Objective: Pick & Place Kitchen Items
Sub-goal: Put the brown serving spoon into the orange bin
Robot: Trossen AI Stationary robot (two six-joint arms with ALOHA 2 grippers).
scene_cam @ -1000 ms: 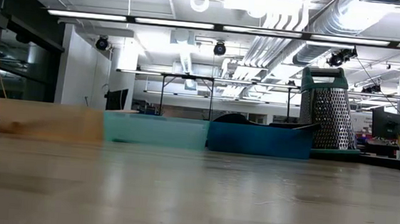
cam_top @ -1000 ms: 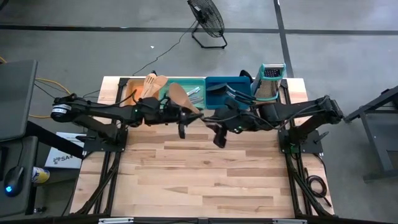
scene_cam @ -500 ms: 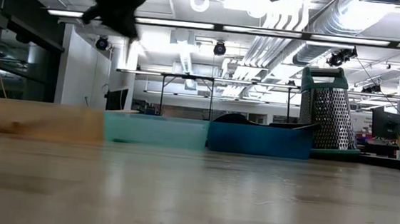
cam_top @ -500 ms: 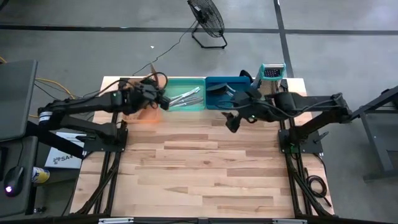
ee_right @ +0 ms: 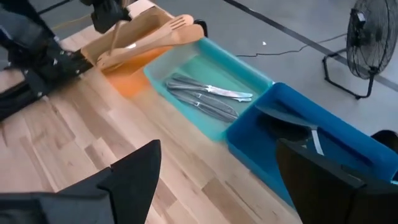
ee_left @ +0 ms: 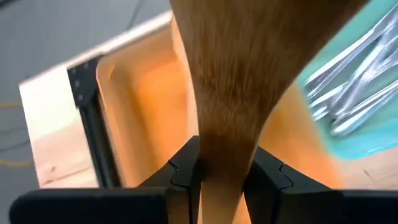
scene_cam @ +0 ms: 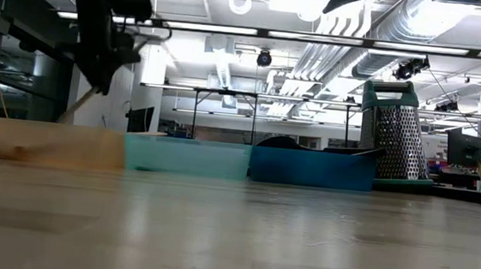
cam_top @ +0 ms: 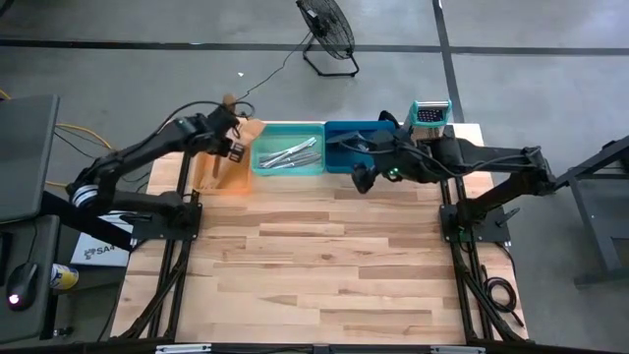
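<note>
Gripping a pale wooden spatula (ee_left: 249, 68) by its handle, left pincer (ee_left: 224, 177), over orange tray (ee_left: 146, 99)

Overhead, table-level and two wrist cameras share the green tray (cam_top: 288, 153).

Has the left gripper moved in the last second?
Yes. In the high view the left gripper, gripping a wooden utensil, has swung from in front of the green tray to over the orange tray.

From my right gripper (ee_right: 214, 180), jaws spread wide, I see straight ahead the green tray (ee_right: 186, 71) of silver cutlery (ee_right: 205, 96), blue tray (ee_right: 323, 140) beside, wooden utensils (ee_right: 146, 37) in the orange tray (ee_right: 127, 78) beyond.
</note>
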